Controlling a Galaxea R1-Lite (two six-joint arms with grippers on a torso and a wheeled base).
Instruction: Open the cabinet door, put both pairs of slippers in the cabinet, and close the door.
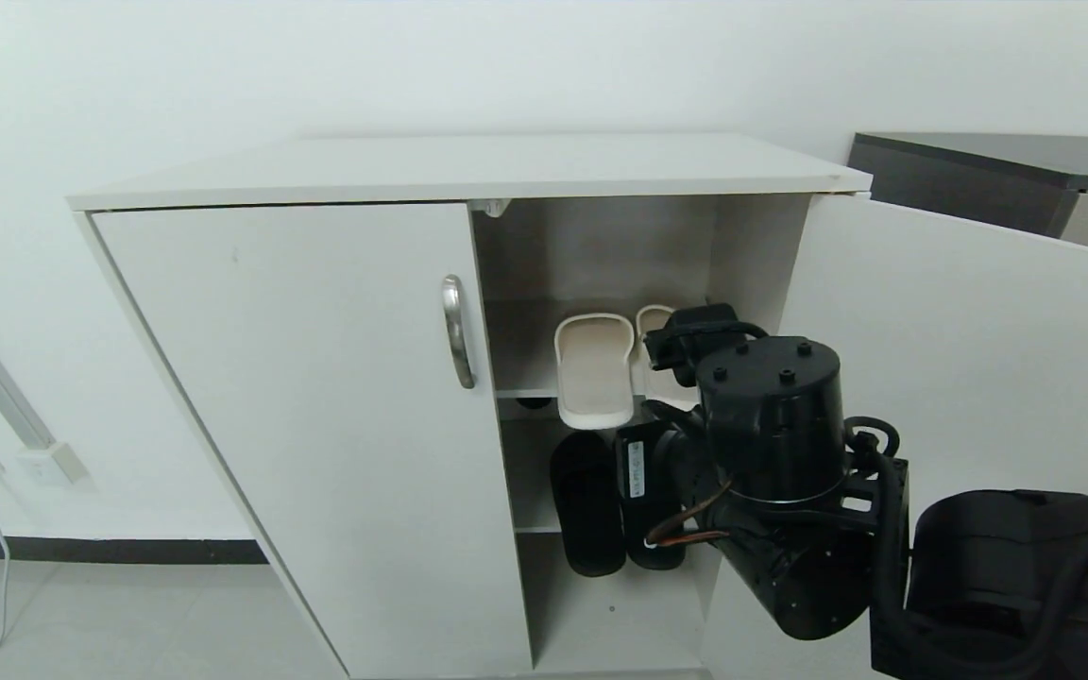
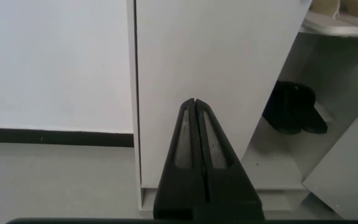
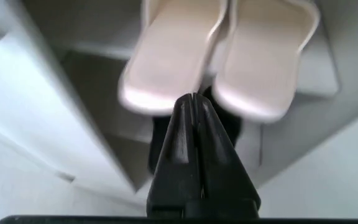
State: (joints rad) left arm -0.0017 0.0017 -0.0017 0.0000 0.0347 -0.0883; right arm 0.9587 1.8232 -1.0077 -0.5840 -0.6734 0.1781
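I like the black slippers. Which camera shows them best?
Left wrist view: both black slippers show, nothing in front. In the head view the right arm covers part of them; in the right wrist view the right gripper hides most.

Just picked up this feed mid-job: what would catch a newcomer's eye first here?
The cabinet's right door stands wide open, with the pale slippers on the upper shelf, their ends overhanging its edge, and the black slippers on the lower shelf. The right gripper, jaws shut, sits just in front of the pale pair. The left door is shut.
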